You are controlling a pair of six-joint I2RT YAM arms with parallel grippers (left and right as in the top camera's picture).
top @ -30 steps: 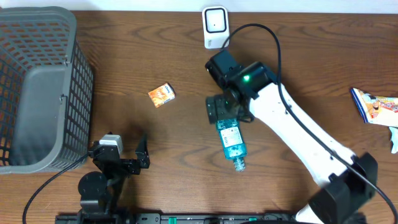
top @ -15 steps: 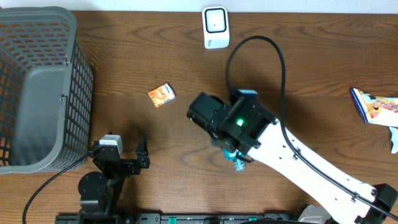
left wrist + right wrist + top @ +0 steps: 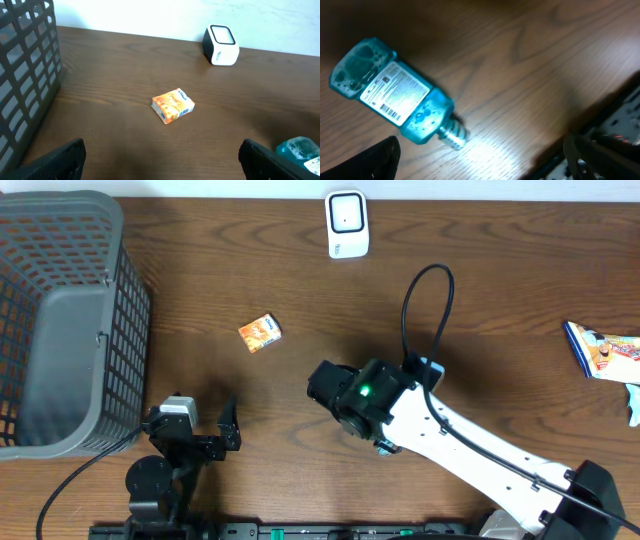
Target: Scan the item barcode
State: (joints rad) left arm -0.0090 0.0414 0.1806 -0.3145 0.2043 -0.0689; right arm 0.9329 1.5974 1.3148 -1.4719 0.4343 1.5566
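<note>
You are working over a brown wooden table (image 3: pixel 500 310), and it is carrying everything listed below. The grey mesh basket (image 3: pixel 130 330) is standing at the far left, well apart from the action, and is probably waiting as the drop-off for scanned goods.

The right arm (image 3: pixel 470 455) is reaching across the near middle of the table. The right gripper (image 3: pixel 485 157) is hanging with its jaws spread wide and gripping nothing. The left gripper (image 3: pixel 167 162) is hovering near the front edge beside the basket. Its jaws are also standing wide and empty, and it is facing the centre of the table.

The blue bottle (image 3: pixel 395 95), judged to be the item for scanning, is lying on its side directly under the right wrist. It is touching neither finger. Its label is facing upward with the barcode showing, which is favouring a pick that leaves the code uncovered.

The white scanner (image 3: pixel 346 224) is sitting at the far edge, well apart from the bottle, so you are facing a carry toward it. A coloured packet (image 3: pixel 600 350) is lying at the right edge. A small orange box (image 3: pixel 260 333) is lying between the scanner and the left gripper.
</note>
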